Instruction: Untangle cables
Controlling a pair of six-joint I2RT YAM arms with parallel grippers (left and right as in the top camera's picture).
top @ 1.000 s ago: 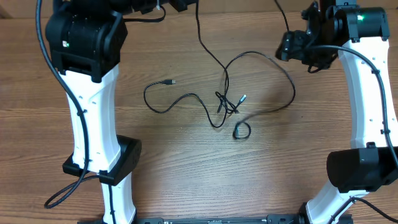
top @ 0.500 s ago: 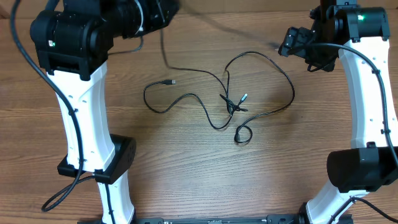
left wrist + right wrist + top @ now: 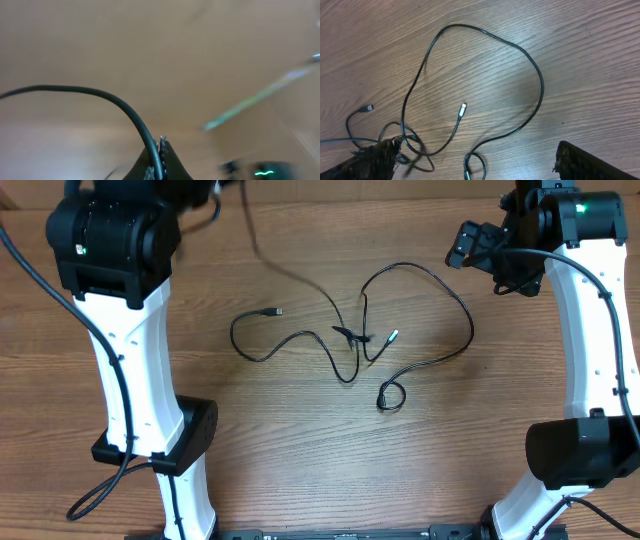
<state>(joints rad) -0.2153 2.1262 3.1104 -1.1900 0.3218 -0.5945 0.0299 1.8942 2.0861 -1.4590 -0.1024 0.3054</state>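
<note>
Wooden table (image 3: 300,470): cables (image 3: 352,334) sprawl left-right; left jaws pinch strand (image 3: 130,107), right jaws spread.

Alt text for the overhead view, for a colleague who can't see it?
Black cables lie tangled on the wooden table, one strand stretched up-left toward the left arm. The right gripper hovers at upper right, not touching them.

One wooden table (image 3: 300,470) carries one tangle of black cables (image 3: 471,330), its number of separate strands unclear, with one knot (image 3: 353,335) at the middle, two free plug ends (image 3: 277,311) (image 3: 392,337) and one small closed loop (image 3: 389,395), while two white arms (image 3: 130,370) (image 3: 592,330) flank it.
</note>
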